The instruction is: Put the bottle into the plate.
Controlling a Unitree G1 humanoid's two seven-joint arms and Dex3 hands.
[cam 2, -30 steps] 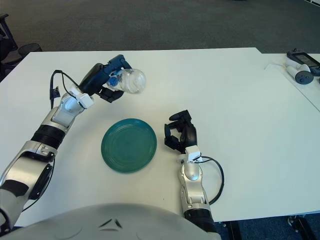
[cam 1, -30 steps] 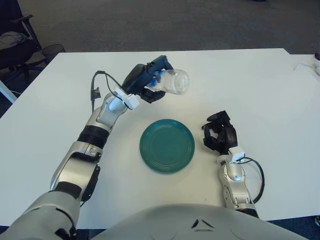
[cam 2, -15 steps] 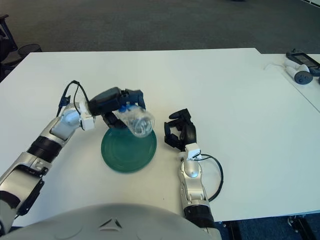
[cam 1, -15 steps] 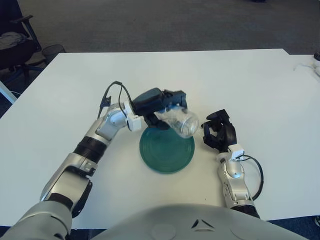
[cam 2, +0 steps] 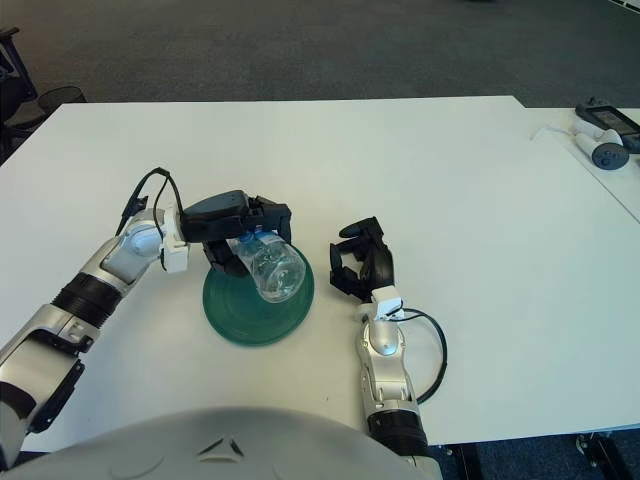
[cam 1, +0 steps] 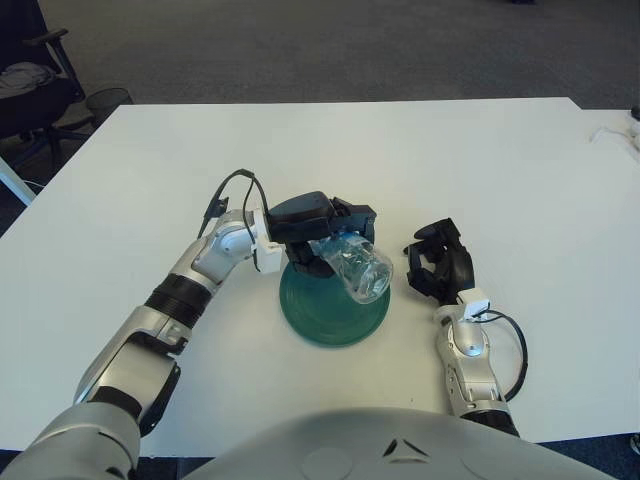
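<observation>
A clear plastic bottle (cam 1: 360, 268) with a blue cap lies tilted over the dark green plate (cam 1: 320, 318), its base pointing toward me and to the right. My left hand (cam 1: 318, 228) is shut on the bottle's neck end, above the plate's far edge. I cannot tell whether the bottle touches the plate. My right hand (cam 1: 440, 262) shows just right of the plate with its fingers curled and holding nothing.
The plate sits on a white table (cam 1: 480, 160). A black cable loops off my left wrist (cam 1: 228, 190). Small devices (cam 2: 600, 135) lie on a second table at the far right. An office chair (cam 1: 30, 75) stands off the table's left corner.
My left hand carried the bottle from up over the table's far side down and toward me, onto the plate area. The bottle has dropped lower over the plate. The right hand stayed put.
</observation>
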